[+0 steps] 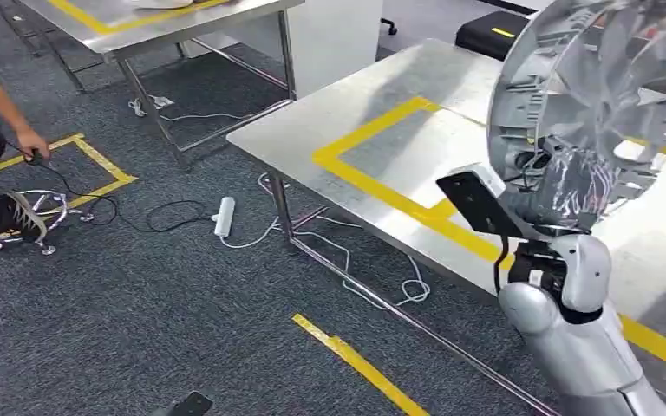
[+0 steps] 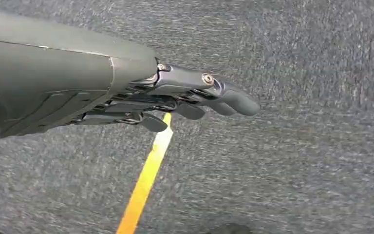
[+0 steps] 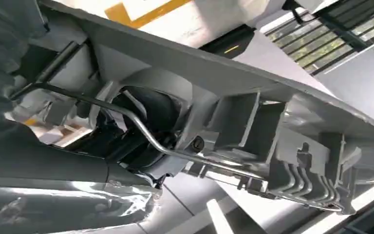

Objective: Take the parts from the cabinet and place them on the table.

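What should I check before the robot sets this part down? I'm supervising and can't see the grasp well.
1. Part held: ok. The right robot hand holds the round grey finned part raised above the steel table.
2. Grip security: cannot tell. In the right wrist view the part hides the fingers.
3. Landing area: ok. The table surface inside the yellow tape outline looks bare.
4. Left robot hand: ok. It holds nothing and hangs over the carpet.
5. Bystander: ok. A person crouches by the floor cables, well away from the table.
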{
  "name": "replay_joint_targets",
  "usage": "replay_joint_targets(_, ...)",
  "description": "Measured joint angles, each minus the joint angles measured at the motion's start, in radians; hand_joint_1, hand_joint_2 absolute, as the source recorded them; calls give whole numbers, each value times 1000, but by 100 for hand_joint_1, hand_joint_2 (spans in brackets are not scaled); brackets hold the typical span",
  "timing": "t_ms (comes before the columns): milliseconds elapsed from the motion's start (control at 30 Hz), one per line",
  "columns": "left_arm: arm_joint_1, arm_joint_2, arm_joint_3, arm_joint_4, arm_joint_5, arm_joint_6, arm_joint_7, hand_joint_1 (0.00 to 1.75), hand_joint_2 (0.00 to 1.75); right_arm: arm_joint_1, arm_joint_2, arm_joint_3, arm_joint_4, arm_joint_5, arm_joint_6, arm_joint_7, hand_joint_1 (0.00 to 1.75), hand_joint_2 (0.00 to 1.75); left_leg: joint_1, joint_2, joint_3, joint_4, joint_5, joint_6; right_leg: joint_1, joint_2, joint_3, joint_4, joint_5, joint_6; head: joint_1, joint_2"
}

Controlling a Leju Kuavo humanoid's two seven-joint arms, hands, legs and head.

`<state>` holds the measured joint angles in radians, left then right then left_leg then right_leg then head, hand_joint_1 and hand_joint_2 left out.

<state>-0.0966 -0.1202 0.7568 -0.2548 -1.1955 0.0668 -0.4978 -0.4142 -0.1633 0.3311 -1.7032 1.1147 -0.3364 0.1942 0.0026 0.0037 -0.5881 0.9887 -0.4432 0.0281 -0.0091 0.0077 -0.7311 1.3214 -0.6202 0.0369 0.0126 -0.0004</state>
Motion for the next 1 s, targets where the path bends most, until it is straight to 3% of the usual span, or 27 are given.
replay_joint_targets(33, 0, 0, -5, 0, 0, -2, 1, 0, 175, -19, -1, 5, 23, 11, 6, 14, 164, 175, 0, 0, 1, 0, 0, 0, -2, -1, 1, -11, 22, 3, -1, 0)
replay_joint_targets(67, -1, 0, -11, 1, 0, -2, 2, 0, 175, -36, -2, 7, 42, 22, 11, 25, 164, 175, 1, -2, 1, 1, -1, -1, -4, -2, 25, -68, 64, 4, 0, 0)
replay_joint_targets(133, -4, -2, -23, 1, 0, -3, 5, 0, 175, -66, -7, 14, 71, 46, 21, 43, 164, 175, 3, -4, 4, 3, -4, -7, -9, -8, 105, -245, 157, 5, 0, 0)
replay_joint_targets(167, -5, -1, -26, 1, 0, -4, 10, 0, 175, -87, -10, 18, 91, 60, 29, 53, 164, 175, -1, -5, 2, 3, -5, -12, -8, -12, 129, -291, 154, 5, 0, 0)
replay_joint_targets(200, -8, -1, -30, 1, 0, -4, 12, 0, 175, -110, -14, 22, 114, 74, 39, 63, 164, 175, -7, -6, -6, 12, -4, -18, -5, -9, 144, -319, 150, -3, -2, 0)
replay_joint_targets(300, -9, 0, -40, 1, 1, -5, 17, 0, 175, -128, -30, 23, 152, 82, 47, 79, 164, 175, -3, -5, -9, 11, -2, -29, 0, -8, 138, -309, 147, -18, -4, 0)
replay_joint_targets(367, -9, 0, -45, 1, 3, -5, 18, 0, 175, -139, -39, 22, 167, 100, 57, 94, 164, 175, -1, -5, -22, 41, -30, -41, -7, -9, 143, -316, 151, -32, -6, 0)
replay_joint_targets(400, -10, 0, -46, 1, 6, -5, 19, 0, 175, -147, -42, 23, 176, 114, 64, 104, 164, 175, 0, -5, -50, 103, -65, -45, -7, -8, 143, -315, 150, -38, -9, 0)
replay_joint_targets(467, -11, -1, -50, 2, 11, -6, 23, 0, 175, -158, -53, 23, 200, 135, 77, 118, 164, 175, 1, -5, -133, 272, -134, -48, -4, -8, 144, -315, 149, -41, -8, 0)
replay_joint_targets(500, -10, -2, -52, 2, 11, -8, 26, 0, 175, -159, -61, 22, 212, 140, 82, 123, 164, 175, 1, -5, -163, 325, -143, -47, -2, -8, 145, -315, 148, -42, -9, 0)
replay_joint_targets(533, -9, -2, -55, 2, 13, -8, 29, 0, 175, -159, -68, 19, 223, 143, 86, 128, 164, 175, 1, -5, -169, 327, -128, -45, -1, -8, 146, -315, 147, -43, -8, 0)
replay_joint_targets(567, -8, -2, -58, 2, 16, -8, 30, 0, 175, -159, -74, 16, 235, 145, 87, 132, 164, 175, 1, -5, -157, 292, -94, -42, 0, -6, 148, -315, 146, -43, -9, 0)
replay_joint_targets(633, -9, 0, -63, 2, 21, -8, 33, 0, 175, -159, -86, 6, 250, 148, 88, 140, 164, 175, -1, -6, -83, 123, 9, -29, 0, -4, 153, -315, 143, -41, -9, 0)
replay_joint_targets(667, -9, 1, -65, 2, 23, -8, 35, 0, 175, -159, -89, -2, 256, 150, 88, 142, 164, 175, -3, -7, -54, 52, 31, -22, 0, -4, 154, -315, 141, -38, -9, 0)
replay_joint_targets(733, -10, 1, -69, 2, 25, -7, 37, 0, 175, -159, -101, -10, 268, 151, 90, 147, 164, 175, -6, -7, -37, 24, 10, -20, 6, -1, 145, -310, 139, -30, -7, 0)
replay_joint_targets(800, -7, 1, -70, 3, 26, -5, 39, 0, 175, -156, -109, -18, 278, 151, 92, 150, 164, 175, -8, -7, -41, 24, 9, -16, 3, -1, 145, -317, 142, -19, -8, 0)
replay_joint_targets(867, -10, -2, -71, 3, 27, -5, 40, 0, 175, -156, -114, -24, 285, 153, 93, 151, 164, 175, 0, -6, -33, 8, 18, -4, 2, -3, 127, -297, 121, -11, -6, 0)
replay_joint_targets(900, -11, -1, -71, 3, 28, -4, 42, 0, 175, -158, -118, -27, 288, 154, 94, 152, 164, 175, 0, -6, -34, 8, 17, -2, 1, -3, 105, -247, 91, -9, -3, 0)
replay_joint_targets(967, -12, -2, -72, 3, 31, -3, 43, 0, 175, -156, -120, -29, 294, 164, 96, 155, 164, 175, -1, -6, -34, 8, 15, 0, 0, -2, 25, -83, 22, -2, -5, 0)
replay_joint_targets(1000, -11, -2, -72, 3, 32, -3, 45, 0, 175, -151, -121, -30, 298, 171, 99, 158, 164, 175, -1, -6, -34, 9, 15, 0, -1, -2, -11, -18, 5, 2, -4, 0)
